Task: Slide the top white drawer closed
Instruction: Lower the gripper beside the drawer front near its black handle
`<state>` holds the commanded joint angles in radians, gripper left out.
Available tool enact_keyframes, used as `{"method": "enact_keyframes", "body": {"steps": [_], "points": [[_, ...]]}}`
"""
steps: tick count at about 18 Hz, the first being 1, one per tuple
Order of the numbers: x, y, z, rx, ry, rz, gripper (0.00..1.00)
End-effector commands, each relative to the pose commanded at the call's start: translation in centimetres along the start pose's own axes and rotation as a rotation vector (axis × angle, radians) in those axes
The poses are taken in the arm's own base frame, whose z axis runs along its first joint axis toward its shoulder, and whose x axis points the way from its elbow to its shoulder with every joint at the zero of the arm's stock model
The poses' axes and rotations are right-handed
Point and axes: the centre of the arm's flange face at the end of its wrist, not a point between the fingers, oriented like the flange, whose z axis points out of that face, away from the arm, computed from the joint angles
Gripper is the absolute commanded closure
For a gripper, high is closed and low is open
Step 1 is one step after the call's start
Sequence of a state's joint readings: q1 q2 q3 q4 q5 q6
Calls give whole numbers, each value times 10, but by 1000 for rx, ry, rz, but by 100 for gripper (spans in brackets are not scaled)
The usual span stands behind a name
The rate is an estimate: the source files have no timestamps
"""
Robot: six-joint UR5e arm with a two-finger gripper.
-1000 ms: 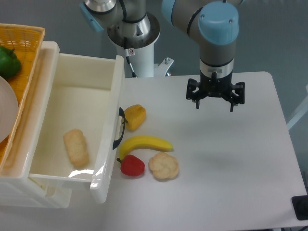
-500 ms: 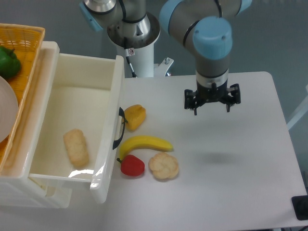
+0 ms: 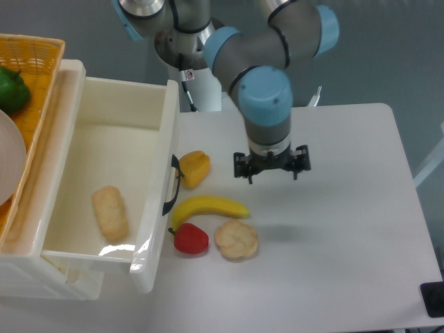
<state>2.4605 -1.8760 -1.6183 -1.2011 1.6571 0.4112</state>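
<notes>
The top white drawer [image 3: 157, 187] is pulled far out to the right, open, with a curved black handle [image 3: 171, 184] on its front. A pale bread roll [image 3: 110, 212] lies inside it. My gripper [image 3: 271, 171] hangs above the table to the right of the drawer front, about a third of the table's width from the handle, just above and right of the banana [image 3: 208, 207]. Its fingers point down and stand wide apart, holding nothing.
A yellow pepper [image 3: 194, 168], a red pepper [image 3: 190, 238] and a round bun [image 3: 236, 239] lie on the table by the drawer front. An orange wicker basket [image 3: 33, 83] with a green pepper [image 3: 12, 90] sits on the cabinet top at the left.
My gripper has moved left and toward the front of the table, from the table's middle right to just above the banana. The drawer and the food have not moved.
</notes>
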Motion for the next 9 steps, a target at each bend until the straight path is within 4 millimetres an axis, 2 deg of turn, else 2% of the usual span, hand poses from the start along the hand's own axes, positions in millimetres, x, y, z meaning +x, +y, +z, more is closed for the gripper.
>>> {"method": "enact_keyframes", "body": {"steps": [9], "points": [[10,-9,23,3,114,-28,0]]}}
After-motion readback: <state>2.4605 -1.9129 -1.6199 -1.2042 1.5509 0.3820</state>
